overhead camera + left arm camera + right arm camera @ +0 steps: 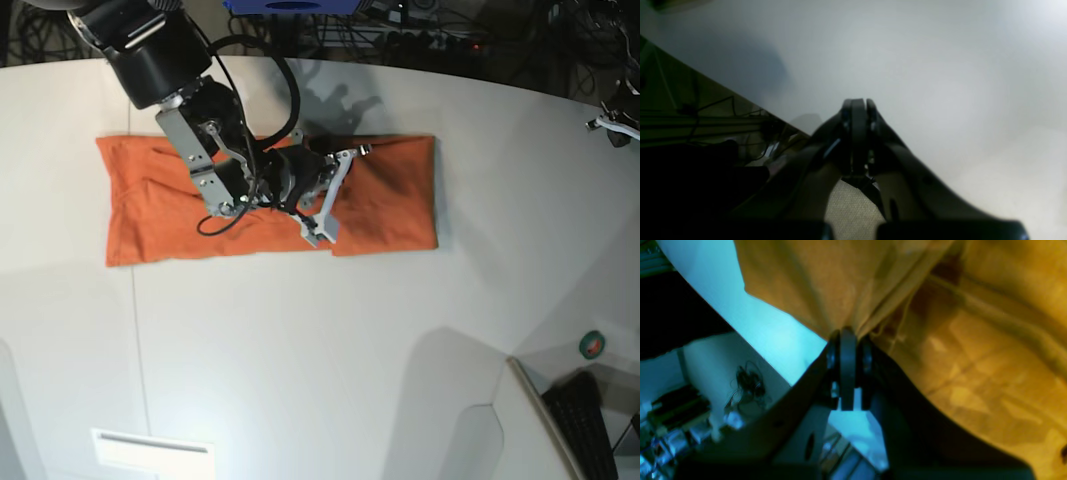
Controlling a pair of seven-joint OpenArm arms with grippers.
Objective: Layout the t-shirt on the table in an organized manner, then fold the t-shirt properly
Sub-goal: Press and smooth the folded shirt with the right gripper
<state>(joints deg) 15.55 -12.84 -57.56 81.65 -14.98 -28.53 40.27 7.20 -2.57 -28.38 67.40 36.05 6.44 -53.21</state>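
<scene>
The orange t-shirt (390, 190) lies as a long flat band across the far half of the white table (330, 350). My right gripper (320, 236) reaches over its middle down to the near edge. In the right wrist view this gripper (848, 335) is shut on a pinched fold of the t-shirt (973, 356), with bare table (773, 330) just to the left. In the left wrist view the left gripper (858, 103) is shut on nothing, hanging over bare table (907, 66) close to its edge.
A small white rectangular plate (150, 450) sits at the front left, and a thin seam line (135, 340) runs toward it. A green tape roll (593, 345) lies on the table at the front right, and a dark keyboard (590, 420) lies beyond the table's cut-in front right edge. Cables crowd the back edge.
</scene>
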